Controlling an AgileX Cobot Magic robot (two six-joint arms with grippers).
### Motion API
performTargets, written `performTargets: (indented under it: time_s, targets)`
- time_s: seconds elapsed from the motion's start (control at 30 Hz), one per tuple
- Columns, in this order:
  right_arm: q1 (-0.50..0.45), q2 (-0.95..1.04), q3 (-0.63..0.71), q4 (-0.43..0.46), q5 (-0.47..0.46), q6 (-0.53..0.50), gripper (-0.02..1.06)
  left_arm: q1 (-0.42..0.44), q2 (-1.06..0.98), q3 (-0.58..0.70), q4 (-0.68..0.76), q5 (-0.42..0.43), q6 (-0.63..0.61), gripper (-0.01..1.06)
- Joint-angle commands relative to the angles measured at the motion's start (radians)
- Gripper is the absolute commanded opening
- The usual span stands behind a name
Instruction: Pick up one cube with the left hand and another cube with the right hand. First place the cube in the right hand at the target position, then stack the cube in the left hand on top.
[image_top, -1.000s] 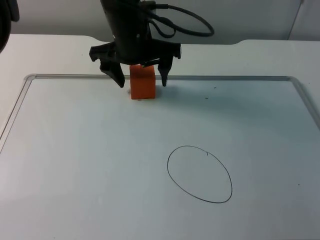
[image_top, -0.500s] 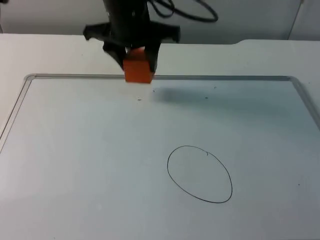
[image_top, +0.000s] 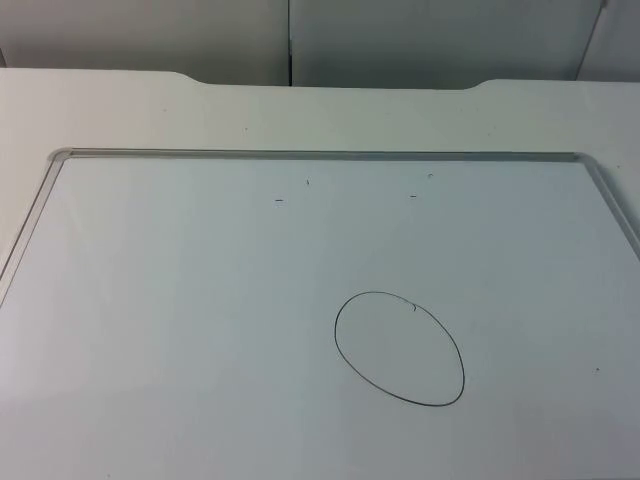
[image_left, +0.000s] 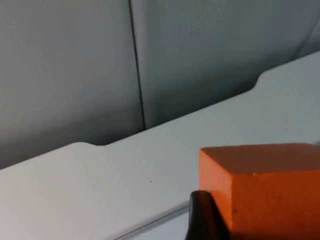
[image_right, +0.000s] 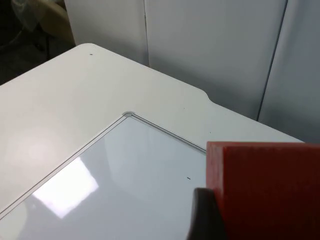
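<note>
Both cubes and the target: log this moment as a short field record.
left gripper: holds orange cube, raised off the board, facing the grey wall
right gripper: holds red cube, raised above the board's corner
target: drawn oval on the whiteboard, nothing in it
cubes placed: none
stack: not started
next step, likely: right arm lowers red cube into the oval

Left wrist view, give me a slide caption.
Left gripper holds an orange cube above the white table, facing the grey wall.
</note>
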Motion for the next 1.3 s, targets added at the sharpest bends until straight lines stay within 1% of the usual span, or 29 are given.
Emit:
performTargets:
  time_s: [0.0, 0.07, 0.1, 0.13, 0.17, 0.3, 0.33, 0.37, 0.47, 0.5, 0.6, 0.63, 0.67, 0.7, 0.77, 0.8, 0.83, 0.9, 0.93, 0.97, 1.03, 1.13, 1.17, 1.27]
  targets:
    - [0.002, -0.008, 0.001, 0.000, -0.008, -0.008, 0.00, -0.007, -0.099, 0.088, 0.031, 0.005, 0.019, 0.00]
    - [0.002, -0.008, 0.001, 0.000, -0.008, -0.008, 0.00, -0.007, -0.202, 0.221, 0.046, 0.005, 0.024, 0.00]
    - [0.002, -0.008, 0.001, 0.000, -0.008, -0.008, 0.00, -0.007, -0.263, 0.311, 0.048, -0.016, 0.026, 0.00]
    - [0.002, -0.008, 0.001, 0.000, -0.008, -0.008, 0.00, -0.007, -0.328, 0.412, 0.053, -0.056, 0.029, 0.00]
    - [0.002, -0.008, 0.001, 0.000, -0.008, -0.008, 0.00, -0.007, -0.328, 0.412, 0.053, -0.056, 0.029, 0.00]
    - [0.002, -0.008, 0.001, 0.009, -0.008, -0.008, 0.00, -0.007, -0.590, 0.850, 0.035, -0.225, 0.018, 0.00]
    - [0.002, -0.008, 0.001, 0.009, -0.008, -0.008, 0.00, -0.007, -0.590, 0.850, 0.035, -0.225, 0.018, 0.00]
    - [0.002, -0.008, 0.001, 0.009, -0.008, -0.008, 0.00, -0.007, -0.676, 0.998, 0.005, -0.271, 0.018, 0.00]
    - [0.002, -0.001, 0.001, 0.009, 0.005, 0.006, 0.00, -0.007, -0.833, 1.274, -0.029, -0.290, 0.018, 0.00]
    - [0.002, -0.001, 0.001, 0.009, 0.005, 0.006, 0.00, -0.007, -0.833, 1.274, -0.029, -0.290, 0.018, 0.00]
    - [0.002, 0.035, 0.001, 0.009, 0.044, 0.019, 0.00, -0.007, -0.959, 1.454, -0.029, -0.283, -0.001, 0.00]
    - [0.002, 0.055, 0.001, 0.009, 0.065, 0.021, 0.00, -0.007, -0.997, 1.490, -0.027, -0.279, -0.016, 0.00]
    - [0.002, 0.055, 0.001, 0.009, 0.065, 0.021, 0.00, -0.007, -0.997, 1.490, -0.027, -0.279, -0.016, 0.00]
    - [0.002, 0.076, 0.001, 0.009, 0.083, 0.032, 0.00, -0.007, -1.028, 1.521, -0.027, -0.272, -0.020, 0.00]
    - [0.002, 0.121, 0.001, 0.009, 0.107, 0.053, 0.00, -0.007, -1.069, 1.558, -0.027, -0.235, -0.036, 0.00]
    - [0.002, 0.147, 0.001, 0.009, 0.115, 0.056, 0.00, -0.007, -1.081, 1.560, -0.027, -0.205, -0.036, 0.00]
    - [0.002, 0.147, 0.001, 0.009, 0.115, 0.056, 0.00, -0.007, -1.081, 1.560, -0.027, -0.205, -0.036, 0.00]
    - [0.002, 0.200, 0.001, 0.009, 0.124, 0.067, 0.00, -0.007, -1.094, 1.561, -0.037, -0.160, -0.036, 0.00]
    - [0.002, 0.231, 0.001, 0.009, 0.128, 0.070, 0.00, -0.007, -1.094, 1.561, -0.042, -0.153, -0.036, 0.00]
    - [0.002, 0.278, 0.001, 0.009, 0.132, 0.080, 0.00, -0.007, -1.094, 1.561, -0.051, -0.153, -0.036, 0.00]
    - [0.002, 0.306, 0.001, 0.009, 0.132, 0.095, 0.00, -0.007, -1.094, 1.561, -0.056, -0.157, -0.036, 0.00]
    - [0.010, 0.398, 0.001, 0.007, 0.134, 0.097, 0.00, -0.007, -1.094, 1.561, -0.064, -0.162, -0.036, 0.00]
    - [0.010, 0.398, 0.001, 0.007, 0.134, 0.097, 0.00, -0.007, -1.094, 1.561, -0.064, -0.162, -0.036, 0.00]
    - [0.057, 0.491, 0.001, -0.003, 0.104, 0.103, 0.00, -0.007, -1.094, 1.561, -0.064, -0.162, -0.036, 0.00]
